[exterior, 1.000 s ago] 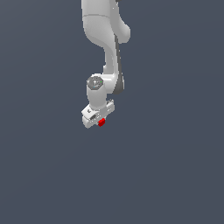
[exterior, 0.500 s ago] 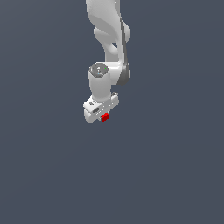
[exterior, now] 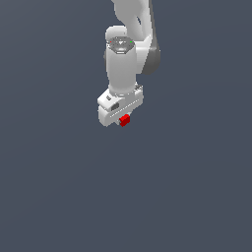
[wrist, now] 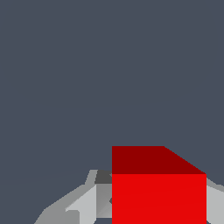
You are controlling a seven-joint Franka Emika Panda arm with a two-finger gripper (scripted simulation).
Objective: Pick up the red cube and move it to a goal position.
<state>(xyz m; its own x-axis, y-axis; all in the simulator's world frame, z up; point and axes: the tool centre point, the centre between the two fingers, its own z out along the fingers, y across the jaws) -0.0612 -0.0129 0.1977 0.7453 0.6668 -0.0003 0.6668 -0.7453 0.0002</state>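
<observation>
My white two-fingered jaws are clenched on the small, plain, bright red cube with flat faces. In the exterior view the cube protrudes just below my white hand housing, touching it, with only part of the cube visible. My white, segmented arm descends from the upper edge of that view, wrist pointing downward. In the wrist view the cube fills the near field, showing one brightly lit face and one darker face; a light grey finger lies against one side of it. The surroundings are uniform dark grey-blue. Contact between cube and any surface cannot be determined.
</observation>
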